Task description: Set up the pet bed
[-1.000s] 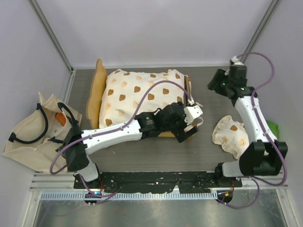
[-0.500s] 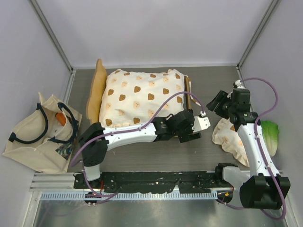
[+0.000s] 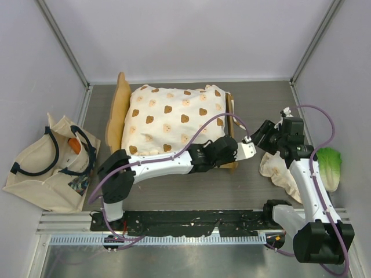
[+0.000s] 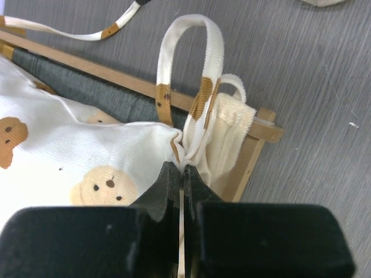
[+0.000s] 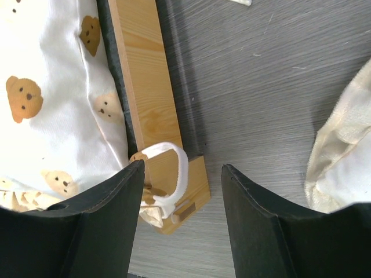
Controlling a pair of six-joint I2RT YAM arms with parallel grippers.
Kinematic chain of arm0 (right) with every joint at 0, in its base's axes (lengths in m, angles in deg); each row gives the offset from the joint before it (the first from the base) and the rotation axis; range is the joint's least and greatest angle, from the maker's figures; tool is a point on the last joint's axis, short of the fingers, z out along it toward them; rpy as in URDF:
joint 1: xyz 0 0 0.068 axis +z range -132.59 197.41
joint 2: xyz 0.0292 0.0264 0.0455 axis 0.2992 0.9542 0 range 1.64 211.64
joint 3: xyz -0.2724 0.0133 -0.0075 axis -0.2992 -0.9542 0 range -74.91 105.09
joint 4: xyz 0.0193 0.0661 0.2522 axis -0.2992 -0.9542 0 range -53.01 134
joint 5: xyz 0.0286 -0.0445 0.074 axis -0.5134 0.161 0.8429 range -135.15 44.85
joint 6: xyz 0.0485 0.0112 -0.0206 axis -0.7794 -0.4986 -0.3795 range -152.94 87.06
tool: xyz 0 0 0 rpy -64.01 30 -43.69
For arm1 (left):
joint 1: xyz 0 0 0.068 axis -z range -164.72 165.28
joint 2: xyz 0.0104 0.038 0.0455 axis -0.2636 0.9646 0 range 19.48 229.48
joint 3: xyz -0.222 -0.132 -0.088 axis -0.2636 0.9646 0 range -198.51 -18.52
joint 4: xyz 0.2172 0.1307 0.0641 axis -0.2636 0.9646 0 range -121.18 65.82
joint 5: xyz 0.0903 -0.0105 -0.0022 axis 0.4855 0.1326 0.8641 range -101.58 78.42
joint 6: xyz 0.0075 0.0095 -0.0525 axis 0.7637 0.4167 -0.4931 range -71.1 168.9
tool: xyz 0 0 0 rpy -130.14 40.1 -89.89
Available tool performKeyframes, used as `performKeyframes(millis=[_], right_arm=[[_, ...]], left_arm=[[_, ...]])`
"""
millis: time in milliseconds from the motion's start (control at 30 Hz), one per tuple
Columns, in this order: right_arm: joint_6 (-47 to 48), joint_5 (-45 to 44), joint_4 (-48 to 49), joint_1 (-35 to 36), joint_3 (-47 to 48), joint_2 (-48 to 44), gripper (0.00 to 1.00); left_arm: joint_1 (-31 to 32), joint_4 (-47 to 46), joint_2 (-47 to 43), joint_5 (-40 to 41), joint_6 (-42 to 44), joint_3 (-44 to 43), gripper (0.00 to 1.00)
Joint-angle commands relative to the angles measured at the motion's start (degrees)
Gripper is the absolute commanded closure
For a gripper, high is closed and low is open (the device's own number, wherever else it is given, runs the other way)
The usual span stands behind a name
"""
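Your pet bed [image 3: 174, 133] sits toward the table's [image 3: 191, 188] far edge, left of centre; its light-wood frame [image 5: 148, 87] carries a scalloped headboard [image 3: 118, 113] on the left and a grey fabric base [image 4: 110, 98]; a cream bear-print cushion [image 4: 69, 145] lies on top. Your left gripper [image 4: 181, 172] is pinched tight on the cushion's corner beside its ties [image 4: 191, 63], at the bed's near right corner; your right gripper [image 5: 182, 169] hangs spread wide above that corner, grasping nothing.

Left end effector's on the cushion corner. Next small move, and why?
Probably a short release of the cushion corner, then a fresh grip. The left end effector is shut on the cushion at its tie loops, and grey base shows between cushion and frame. The right end effector hangs open nearby.
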Motion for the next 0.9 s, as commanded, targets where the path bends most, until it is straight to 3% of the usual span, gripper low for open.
performKeyframes(millis=[0,67,100,167,233,267,500,633,700,800,833,867], right_arm=[[0.1,3.5,-0.8,0.0,-0.8,-2.3,0.40],[0.1,3.9,-0.8,0.0,-1.3,-2.7,0.40],[0.0,4.0,-0.8,0.0,-1.5,-2.7,0.40],[0.0,4.2,-0.6,0.0,-2.0,-2.7,0.40],[0.0,4.1,-0.5,0.0,-2.3,-2.5,0.40],[-0.1,4.1,-0.6,0.0,-2.4,-2.3,0.40],[0.1,4.4,-0.5,0.0,-2.4,-2.0,0.40],[0.2,4.4,-0.5,0.0,-2.9,-1.7,0.40],[0.2,4.7,-0.4,0.0,-2.9,-1.7,0.40],[0.2,5.2,-0.3,0.0,-2.9,-1.6,0.40],[0.2,5.2,-0.3,0.0,-2.8,-1.6,0.40],[0.3,5.3,-0.4,0.0,-2.7,-1.7,0.40]], left_arm=[[-2.4,0.0,-3.4,-0.8,-2.2,0.2,1.00],[-3.5,0.2,-4.1,-2.7,-2.8,0.5,1.00],[-4.1,0.2,-4.7,-3.5,-3.6,0.7,0.90],[-4.2,0.3,-4.9,-6.2,-4.1,0.5,0.54],[-4.2,-0.1,-5.0,-8.4,-4.5,0.8,0.47],[-4.2,-1.0,-4.9,-9.7,-4.7,1.1,0.38],[-4.1,-2.3,-4.2,-12.2,-5.5,1.9,0.29],[-4.0,-2.6,-4.0,-12.1,-5.5,2.7,0.29],[-3.6,-3.0,-3.1,-7.8,-5.4,3.0,0.36],[-2.8,-2.6,-1.3,3.3,-8.8,1.3,0.63],[-2.8,-1.7,-1.0,4.9,-9.4,0.7,0.82],[-2.6,-1.6,-0.7,6.0,-10.0,0.3,0.89]])
